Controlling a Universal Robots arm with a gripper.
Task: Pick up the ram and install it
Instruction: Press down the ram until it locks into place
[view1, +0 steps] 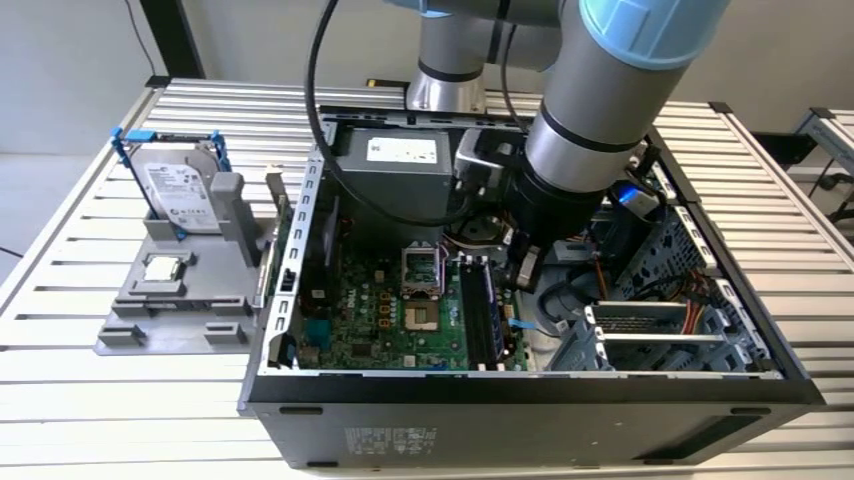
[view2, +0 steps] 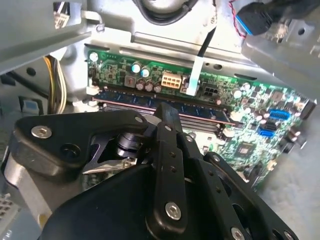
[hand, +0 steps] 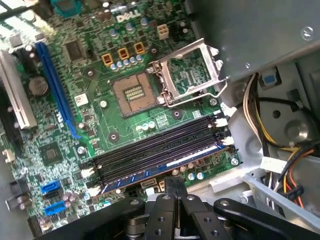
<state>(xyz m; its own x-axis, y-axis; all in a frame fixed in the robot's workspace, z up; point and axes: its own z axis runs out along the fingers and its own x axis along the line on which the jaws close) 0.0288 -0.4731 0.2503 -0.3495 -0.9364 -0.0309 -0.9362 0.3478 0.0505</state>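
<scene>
The ram (hand: 165, 167) is a long blue-green stick standing on edge in the memory slot furthest from the open processor socket (hand: 131, 93). In the second wrist view the ram (view2: 135, 100) runs across the green motherboard (view2: 250, 135), and its row of dark chips shows. My gripper (hand: 174, 186) is shut, fingertips together right over the middle of the ram's top edge; whether they touch it I cannot tell. In the exterior view the gripper (view1: 523, 272) reaches down into the open computer case (view1: 534, 385) beside the memory slots (view1: 483, 312).
A grey holder (view1: 174, 310) at the exterior view's left carries a hard drive in a blue frame (view1: 180, 190) and a small square processor chip (view1: 163, 268). Inside the case are a power supply (view1: 400, 155), cable bundles (hand: 270, 130) and a metal drive cage (view1: 661, 335).
</scene>
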